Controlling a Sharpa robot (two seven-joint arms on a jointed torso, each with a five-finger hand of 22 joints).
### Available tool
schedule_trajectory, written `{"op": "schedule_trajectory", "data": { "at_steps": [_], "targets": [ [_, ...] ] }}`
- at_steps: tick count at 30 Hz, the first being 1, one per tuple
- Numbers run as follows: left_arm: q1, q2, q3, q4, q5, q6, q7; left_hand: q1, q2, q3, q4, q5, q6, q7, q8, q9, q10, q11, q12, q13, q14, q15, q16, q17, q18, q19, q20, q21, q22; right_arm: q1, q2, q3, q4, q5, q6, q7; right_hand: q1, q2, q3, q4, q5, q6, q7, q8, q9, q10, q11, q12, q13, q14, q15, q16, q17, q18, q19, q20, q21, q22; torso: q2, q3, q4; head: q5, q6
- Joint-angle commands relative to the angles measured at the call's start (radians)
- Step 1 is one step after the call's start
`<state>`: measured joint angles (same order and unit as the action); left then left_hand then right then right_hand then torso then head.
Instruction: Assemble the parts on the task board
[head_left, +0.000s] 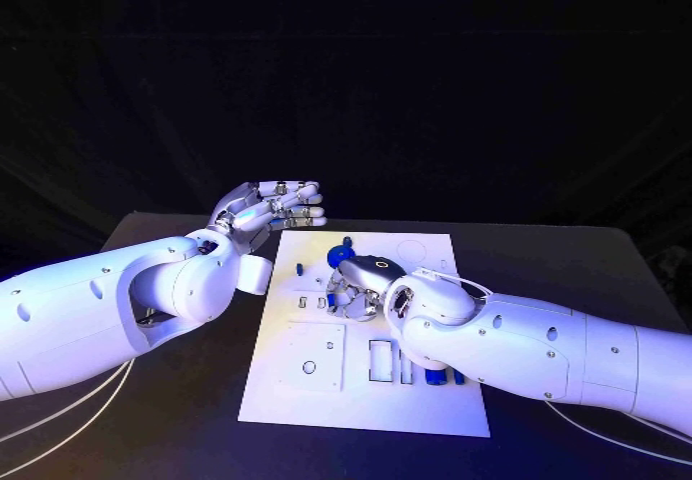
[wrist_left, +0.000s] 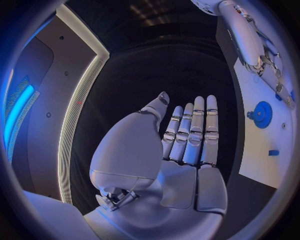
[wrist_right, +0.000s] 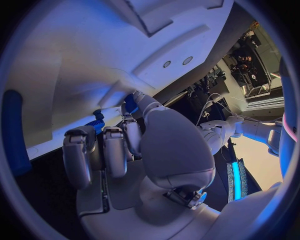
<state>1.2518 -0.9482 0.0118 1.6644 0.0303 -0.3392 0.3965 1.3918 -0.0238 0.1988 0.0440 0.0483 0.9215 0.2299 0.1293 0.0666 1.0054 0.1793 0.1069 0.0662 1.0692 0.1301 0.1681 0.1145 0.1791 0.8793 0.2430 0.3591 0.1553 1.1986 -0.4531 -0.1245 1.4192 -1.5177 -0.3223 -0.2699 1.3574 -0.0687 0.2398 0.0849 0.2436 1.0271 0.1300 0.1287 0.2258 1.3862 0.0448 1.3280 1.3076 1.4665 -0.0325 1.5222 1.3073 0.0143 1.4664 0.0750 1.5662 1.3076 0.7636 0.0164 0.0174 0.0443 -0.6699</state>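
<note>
White task board (head_left: 433, 405) under right hand (head_left: 353, 292), grip unclear; left hand (head_left: 270, 212) off-edge, fingers (wrist_left: 195, 131) straight, empty.

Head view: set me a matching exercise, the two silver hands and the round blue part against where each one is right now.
Things:
1. silver left hand
2. silver right hand
3. round blue part

Places:
A. lying on the far half of the white task board
B. over the board's middle, fingers curled down
C. beyond the board's far left corner, fingers straight, holding nothing

Pairs: 1-C; 2-B; 3-A
</note>
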Motion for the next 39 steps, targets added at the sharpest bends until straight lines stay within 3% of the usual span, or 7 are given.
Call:
{"op": "schedule_trajectory", "data": {
  "at_steps": [1, 15, 27, 31, 33, 36, 39],
  "targets": [
    [0.000, 0.000, 0.000, 0.003, 0.000, 0.017, 0.007, 0.001, 0.009, 0.000, -0.005, 0.003, 0.004, 0.005, -0.005, -0.001, 0.003, 0.000, -0.006, -0.001, 0.008, 0.000, -0.004, 0.002, 0.004, 0.005, -0.001, 0.004, -0.001, -0.002, -0.001, -0.002, -0.002, -0.013, 0.021, -0.023, -0.012, -0.001, -0.002, 0.004, -0.001, -0.009, 0.002, -0.004, -0.001, -0.006, 0.002, -0.006, 0.037, 0.084, 0.007, -0.004, 0.175, -0.014, 0.104, 0.006, 0.005, 0.263, 0.001, 0.0002, -0.0001, -0.001, 0.001],
    [0.000, 0.002, 0.000, 0.000, 0.000, 0.018, 0.004, 0.000, 0.010, 0.000, -0.005, 0.003, 0.004, 0.005, -0.006, -0.001, 0.003, 0.000, -0.007, -0.001, 0.009, 0.000, -0.005, 0.002, 0.004, 0.005, -0.001, 0.004, -0.002, -0.002, 0.002, -0.002, -0.006, -0.010, 0.016, -0.011, -0.028, -0.023, -0.010, 0.008, -0.009, -0.057, 0.021, -0.037, -0.016, -0.033, 0.020, -0.036, 0.012, 0.084, 0.022, -0.005, 0.174, -0.014, 0.104, 0.019, 0.005, 0.263, 0.001, 0.0005, -0.0009, -0.001, 0.001],
    [0.000, 0.006, 0.000, -0.004, 0.000, 0.017, 0.002, 0.000, 0.010, 0.000, -0.005, 0.003, 0.004, 0.005, -0.006, -0.001, 0.003, 0.000, -0.007, -0.001, 0.009, 0.000, -0.005, 0.002, 0.004, 0.005, -0.001, 0.004, -0.002, -0.002, 0.002, -0.002, -0.006, -0.007, 0.000, 0.002, -0.047, -0.048, -0.045, 0.020, -0.079, -0.092, 0.031, -0.064, -0.028, -0.054, 0.030, -0.057, -0.008, 0.083, 0.032, -0.006, 0.174, -0.014, 0.104, 0.030, 0.005, 0.263, 0.000, 0.0003, 0.0006, -0.005, 0.004],
    [0.000, 0.007, 0.000, -0.007, -0.003, 0.015, -0.004, 0.000, 0.010, 0.001, -0.006, 0.003, 0.004, 0.005, -0.007, -0.001, 0.003, 0.001, -0.008, -0.001, 0.009, 0.000, -0.006, 0.002, 0.004, 0.005, -0.001, 0.004, -0.002, -0.002, -0.008, -0.002, 0.002, -0.004, -0.055, 0.026, -0.053, -0.082, -0.119, 0.060, -0.115, -0.203, 0.054, -0.066, -0.062, -0.084, 0.051, -0.086, -0.037, 0.082, 0.049, -0.007, 0.173, -0.014, 0.104, 0.043, 0.005, 0.263, 0.000, 0.0000, 0.0004, -0.004, 0.005],
    [0.000, 0.007, 0.000, -0.011, -0.013, 0.016, -0.013, -0.001, 0.009, 0.000, -0.006, 0.003, 0.007, 0.004, -0.007, -0.001, 0.006, -0.001, -0.008, -0.001, 0.015, -0.001, -0.005, 0.003, 0.004, 0.007, -0.002, 0.006, -0.001, -0.002, -0.019, -0.002, 0.012, 0.009, -0.095, 0.054, -0.005, -0.094, -0.189, 0.126, -0.117, -0.276, 0.060, -0.067, -0.087, -0.090, 0.060, -0.089, -0.045, 0.082, 0.055, -0.008, 0.171, -0.014, 0.104, 0.053, 0.005, 0.263, -0.001, 0.0005, -0.0004, -0.003, 0.007],
    [0.000, 0.005, 0.000, -0.022, -0.059, 0.023, -0.042, -0.013, 0.009, -0.003, -0.005, 0.004, 0.025, -0.004, -0.006, 0.001, 0.036, -0.013, -0.003, 0.002, 0.073, -0.019, 0.016, 0.017, 0.007, 0.042, -0.015, 0.031, 0.008, 0.001, -0.045, -0.001, 0.037, 0.051, -0.156, 0.132, 0.051, -0.114, -0.218, 0.206, -0.116, -0.358, 0.064, -0.073, -0.112, -0.092, 0.059, -0.089, -0.051, 0.080, 0.057, -0.011, 0.166, -0.014, 0.103, 0.056, 0.002, 0.262, -0.003, 0.0007, -0.0020, 0.000, 0.008],
    [0.000, 0.003, 0.000, -0.045, -0.197, 0.051, -0.093, -0.025, 0.013, -0.002, 0.001, 0.014, 0.090, -0.047, 0.019, 0.011, 0.157, -0.066, 0.042, 0.019, 0.293, -0.085, 0.146, 0.083, 0.009, 0.173, -0.071, 0.127, 0.052, 0.012, -0.083, 0.003, 0.064, 0.106, -0.186, 0.242, 0.070, -0.086, -0.207, 0.204, -0.117, -0.244, 0.049, -0.053, -0.095, -0.102, 0.050, -0.097, -0.061, 0.080, 0.051, -0.011, 0.166, -0.009, 0.093, 0.052, -0.012, 0.251, -0.007, 0.0006, -0.0049, 0.005, 0.010]
  ]
}}
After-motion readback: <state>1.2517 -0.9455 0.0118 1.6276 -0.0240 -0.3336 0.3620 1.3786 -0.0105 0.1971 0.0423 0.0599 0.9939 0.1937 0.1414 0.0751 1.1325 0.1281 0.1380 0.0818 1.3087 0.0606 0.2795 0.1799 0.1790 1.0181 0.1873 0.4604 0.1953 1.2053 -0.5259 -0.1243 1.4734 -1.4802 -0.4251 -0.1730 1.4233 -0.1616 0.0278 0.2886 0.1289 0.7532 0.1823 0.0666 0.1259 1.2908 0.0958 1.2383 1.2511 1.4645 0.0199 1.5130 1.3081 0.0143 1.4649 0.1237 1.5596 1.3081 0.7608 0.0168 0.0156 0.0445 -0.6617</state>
